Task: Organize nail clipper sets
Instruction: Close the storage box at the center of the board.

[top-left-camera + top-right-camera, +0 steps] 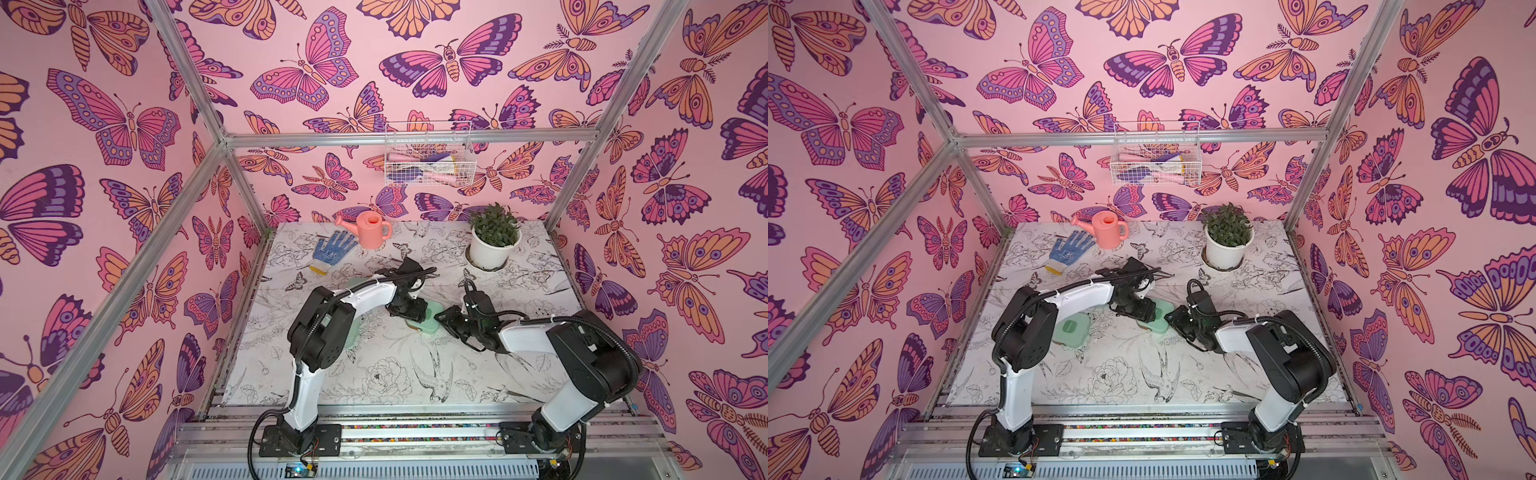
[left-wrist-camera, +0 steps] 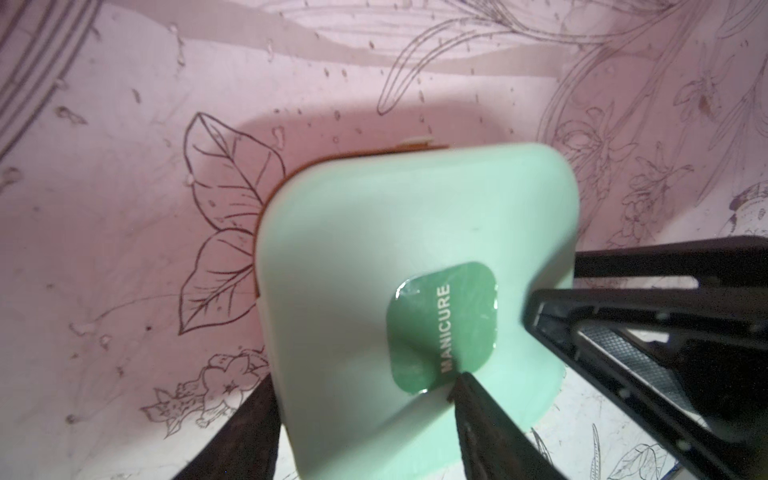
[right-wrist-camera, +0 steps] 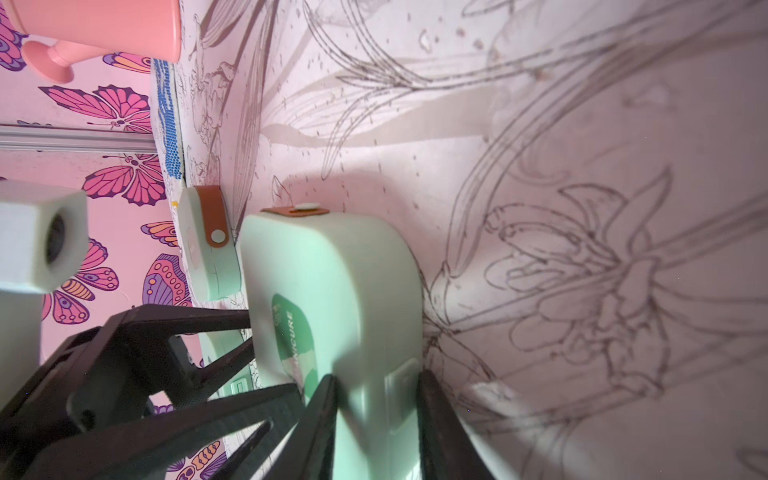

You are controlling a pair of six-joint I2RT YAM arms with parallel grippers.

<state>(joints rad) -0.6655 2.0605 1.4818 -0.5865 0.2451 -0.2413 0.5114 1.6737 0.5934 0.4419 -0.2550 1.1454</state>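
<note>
Tabletop [image 1: 415,374] printed with line-drawn flowers carries three closed mint-green manicure cases. One case [image 1: 1073,332] lies left of centre beside the left arm [image 1: 1025,332], and another case [image 3: 208,249] shows just past the middle case in the right wrist view. At the centre, the middle case [image 2: 353,249] sits between both grippers with a brown snap strap [image 3: 295,211] on one edge; the right gripper [image 3: 378,415] pinches its right edge across the thickness, while the left gripper [image 2: 361,378] keeps its fingers spread, one beside the case's edge and the other touching the dark green MANICURE label [image 2: 440,328].
</note>
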